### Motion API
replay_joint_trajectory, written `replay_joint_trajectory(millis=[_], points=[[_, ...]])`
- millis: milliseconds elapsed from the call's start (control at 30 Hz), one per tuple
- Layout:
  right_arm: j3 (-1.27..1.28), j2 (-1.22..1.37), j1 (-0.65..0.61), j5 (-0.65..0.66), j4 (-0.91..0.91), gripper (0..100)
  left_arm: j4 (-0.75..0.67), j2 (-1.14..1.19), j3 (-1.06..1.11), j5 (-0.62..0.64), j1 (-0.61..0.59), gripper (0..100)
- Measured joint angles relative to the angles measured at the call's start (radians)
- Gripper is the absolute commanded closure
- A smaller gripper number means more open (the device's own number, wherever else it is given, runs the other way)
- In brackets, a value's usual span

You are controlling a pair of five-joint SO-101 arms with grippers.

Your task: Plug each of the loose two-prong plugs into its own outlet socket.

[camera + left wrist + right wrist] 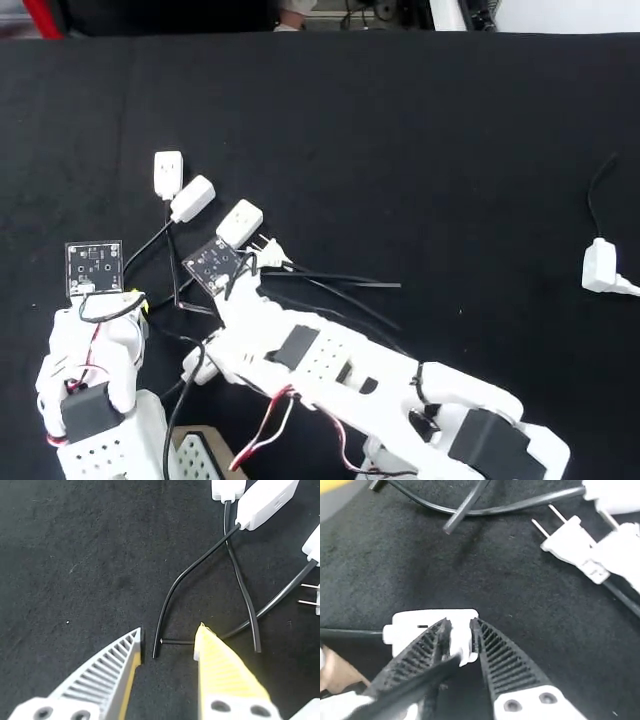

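Note:
Three white outlet sockets (168, 172), (192, 198), (240, 222) lie in a row left of centre, their black cords trailing toward the arms. A loose two-prong plug (268, 252) (570, 542) lies beside the third socket, prongs bare. My right gripper (459, 626) is shut on another white outlet socket (420, 627), whose cord runs off sideways. The left gripper (170, 636) is open just above the cloth, with two cut cord ends (159, 650) between its fingertips. Beyond it lie the sockets (265, 502).
A further white plug with cord (600, 265) lies alone at the far right. Black cords (340, 285) cross the cloth between the arms. A cardboard piece (200, 450) sits at the front edge. Black cloth (400, 130) covers the table.

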Motion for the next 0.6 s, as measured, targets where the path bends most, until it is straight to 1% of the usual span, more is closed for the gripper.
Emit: replay_joint_trajectory(millis=[100, 333, 500, 600], points=[[-0.003, -0.009, 0.052, 0.031, 0.038, 98.7, 0.000, 0.000, 0.003, 0.000, 0.000, 82], [-0.031, -0.012, 0.226, 0.127, 0.172, 98.7, 0.000, 0.002, 0.003, 0.000, 0.000, 82], [-0.034, -0.014, 0.344, 0.192, 0.222, 98.7, 0.000, 0.002, 0.006, 0.000, 0.000, 82], [-0.034, -0.015, 0.427, 0.253, 0.253, 98.7, 0.000, 0.002, 0.006, -0.002, 0.000, 82]])
